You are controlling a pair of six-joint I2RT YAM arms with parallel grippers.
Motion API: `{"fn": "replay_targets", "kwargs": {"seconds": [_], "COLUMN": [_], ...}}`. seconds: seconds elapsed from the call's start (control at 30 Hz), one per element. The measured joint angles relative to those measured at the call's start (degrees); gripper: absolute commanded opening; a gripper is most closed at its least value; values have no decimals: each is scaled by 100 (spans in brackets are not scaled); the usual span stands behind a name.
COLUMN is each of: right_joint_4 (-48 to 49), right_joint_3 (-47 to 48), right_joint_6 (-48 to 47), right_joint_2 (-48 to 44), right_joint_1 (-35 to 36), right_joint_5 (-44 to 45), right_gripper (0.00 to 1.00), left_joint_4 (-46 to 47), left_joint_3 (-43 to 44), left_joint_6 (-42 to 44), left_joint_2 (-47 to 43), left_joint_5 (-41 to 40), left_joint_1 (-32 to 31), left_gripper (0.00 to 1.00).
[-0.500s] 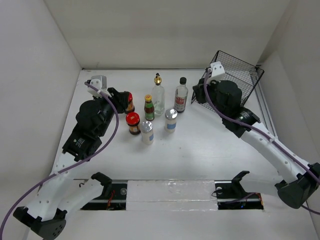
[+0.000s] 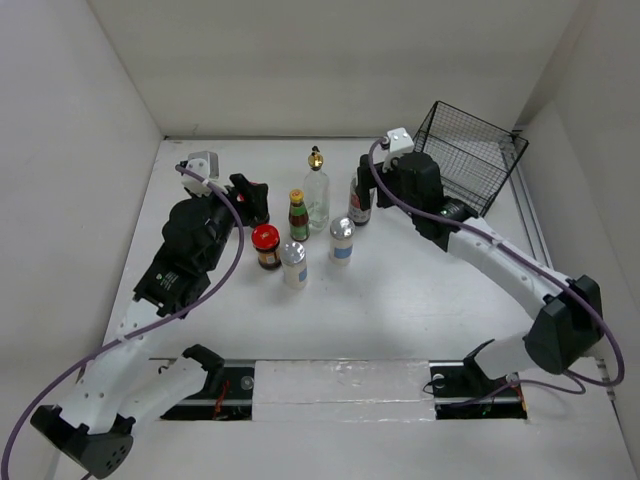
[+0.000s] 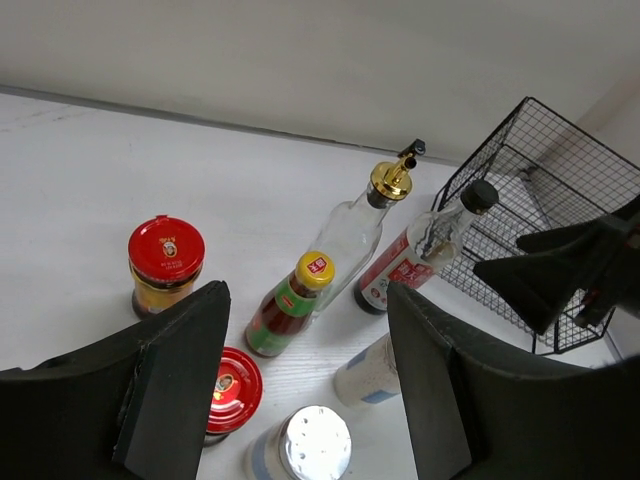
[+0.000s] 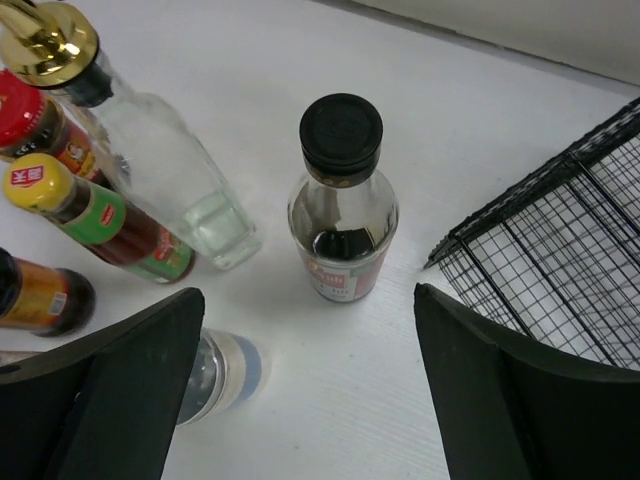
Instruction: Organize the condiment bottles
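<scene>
The condiment bottles stand grouped at mid-table: a clear gold-capped bottle (image 2: 316, 195), a yellow-capped dark sauce bottle (image 2: 298, 215), a black-capped bottle (image 2: 359, 205), two silver-lidded shakers (image 2: 342, 240) (image 2: 293, 265) and a red-lidded jar (image 2: 266, 245). A second red-lidded jar (image 3: 165, 262) stands just outside my left finger. My left gripper (image 2: 255, 192) hovers over the group's left side, jaws apart and holding nothing. My right gripper (image 2: 368, 185) is open at the black-capped bottle (image 4: 342, 200), which stands untouched between its jaws.
A black wire basket (image 2: 470, 150) lies tilted at the back right, close behind the right arm. White walls close the table at the back and on both sides. The arm bases sit at the near edge.
The right arm has swung left, away from the basket, to the black-capped bottle. The left gripper is still beside the rear red-lidded jar. The bottles have not moved.
</scene>
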Motion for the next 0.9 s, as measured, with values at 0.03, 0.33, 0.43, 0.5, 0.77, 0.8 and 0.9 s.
{"fn": "replay_targets", "kwargs": {"seconds": [0.03, 0.33, 0.43, 0.5, 0.77, 0.8, 0.9], "right_joint_4": [20, 525, 697, 761, 981, 1029, 1110], "right_joint_3": [52, 520, 564, 627, 739, 741, 752], "right_joint_6": [2, -2, -22, -42, -92, -114, -155], "right_joint_2": [144, 955, 1084, 1182, 1414, 1423, 1451], "right_joint_1": [-37, -437, -533, -564, -566, -566, -568], "right_joint_5": [-50, -339, -546, -669, -1075, -1110, -1139], "right_gripper": [87, 75, 72, 70, 46, 41, 28], "left_joint_4": [13, 31, 33, 33, 37, 37, 37], "left_joint_3": [-4, -76, -76, -76, -79, -79, -79], "left_joint_6": [0, 0, 0, 2, 2, 2, 2], "left_joint_2": [9, 101, 105, 114, 195, 192, 195], "left_joint_5": [-7, -7, -7, -2, 24, 26, 42], "left_joint_1": [0, 0, 0, 0, 0, 0, 0], "left_gripper": [60, 60, 60, 60, 60, 60, 60]}}
